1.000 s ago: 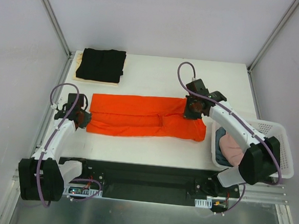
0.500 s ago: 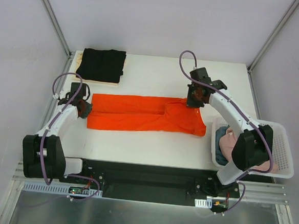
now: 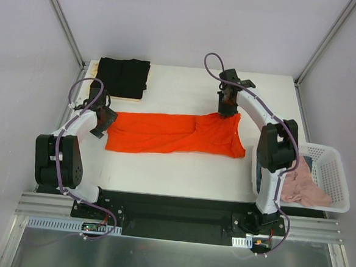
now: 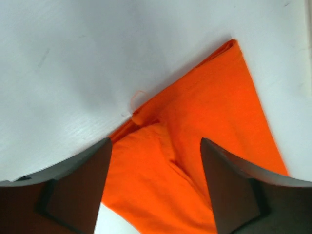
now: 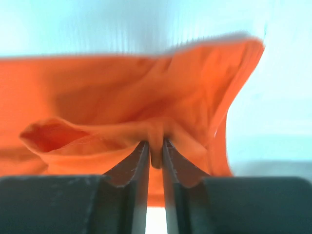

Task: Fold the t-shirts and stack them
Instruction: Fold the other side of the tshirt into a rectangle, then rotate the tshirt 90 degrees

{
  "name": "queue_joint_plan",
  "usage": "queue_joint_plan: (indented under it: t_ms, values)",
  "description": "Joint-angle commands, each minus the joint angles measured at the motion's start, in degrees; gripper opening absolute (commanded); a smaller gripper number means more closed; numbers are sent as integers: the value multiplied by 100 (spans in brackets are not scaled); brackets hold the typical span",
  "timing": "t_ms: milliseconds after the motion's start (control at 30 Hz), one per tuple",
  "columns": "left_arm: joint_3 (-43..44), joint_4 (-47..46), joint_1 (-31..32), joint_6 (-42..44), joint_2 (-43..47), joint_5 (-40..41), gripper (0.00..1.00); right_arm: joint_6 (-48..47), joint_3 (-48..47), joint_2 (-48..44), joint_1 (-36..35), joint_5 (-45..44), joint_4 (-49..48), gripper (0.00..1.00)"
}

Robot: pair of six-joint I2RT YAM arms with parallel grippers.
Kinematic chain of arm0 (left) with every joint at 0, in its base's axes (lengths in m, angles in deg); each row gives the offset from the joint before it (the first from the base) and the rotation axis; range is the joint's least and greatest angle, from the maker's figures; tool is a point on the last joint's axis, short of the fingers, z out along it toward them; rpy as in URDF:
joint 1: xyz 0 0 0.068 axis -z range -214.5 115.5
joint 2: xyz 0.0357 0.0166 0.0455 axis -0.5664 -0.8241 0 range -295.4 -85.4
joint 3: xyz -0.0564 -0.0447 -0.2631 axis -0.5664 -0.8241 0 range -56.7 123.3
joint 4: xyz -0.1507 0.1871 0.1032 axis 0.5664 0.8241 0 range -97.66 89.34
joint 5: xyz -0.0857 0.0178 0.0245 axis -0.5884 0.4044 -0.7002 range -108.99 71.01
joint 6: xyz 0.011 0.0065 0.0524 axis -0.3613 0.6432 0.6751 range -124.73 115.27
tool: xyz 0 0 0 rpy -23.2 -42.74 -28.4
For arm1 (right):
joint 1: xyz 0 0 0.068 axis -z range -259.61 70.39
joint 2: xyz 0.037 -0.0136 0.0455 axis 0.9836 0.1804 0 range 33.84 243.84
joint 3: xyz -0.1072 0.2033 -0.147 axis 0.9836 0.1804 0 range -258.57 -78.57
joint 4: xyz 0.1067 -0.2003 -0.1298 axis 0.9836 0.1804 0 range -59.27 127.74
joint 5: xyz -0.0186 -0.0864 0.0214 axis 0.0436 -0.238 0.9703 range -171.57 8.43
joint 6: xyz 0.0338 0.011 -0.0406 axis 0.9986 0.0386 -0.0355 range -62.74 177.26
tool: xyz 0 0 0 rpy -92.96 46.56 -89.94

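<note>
The orange-red t-shirt (image 3: 160,132) lies as a long folded strip across the middle of the table. My left gripper (image 3: 102,121) hovers at its left end, open, with the cloth (image 4: 219,112) flat under its spread fingers (image 4: 155,146). My right gripper (image 3: 227,109) is at the strip's far right corner. In the right wrist view its jaws (image 5: 156,146) pinch a raised fold of the orange cloth (image 5: 122,92) in a narrow gap. A folded black t-shirt (image 3: 124,76) lies on a cream one (image 3: 94,84) at the back left.
A white lattice basket (image 3: 334,175) stands at the right table edge, holding a pink shirt (image 3: 302,186) and some dark blue cloth (image 3: 258,170). Metal frame posts rise at the back corners.
Both grippers moved toward the back of the table, drawing the orange shirt with them. The left gripper opened and let go of the left end. The right jaws parted slightly around the fold.
</note>
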Motion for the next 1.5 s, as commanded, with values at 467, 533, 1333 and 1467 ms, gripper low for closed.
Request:
queue_joint_plan:
  t_ms: [467,533,1333,1467]
  values:
    - [-10,-630,230,548,878,-1762,100,408,1653,-1807,69,1245,-792,97]
    - [78,-763,572,697,590,-1964,99,847,2406,-2109,-1,2062,-1119,97]
    - [-1089,-930,1627,409,-108,-3072,99,1499,779,596,640,2240,-558,97]
    - [-1871,-965,2189,-4,394,-3143,99,1472,-101,1141,885,2372,-313,97]
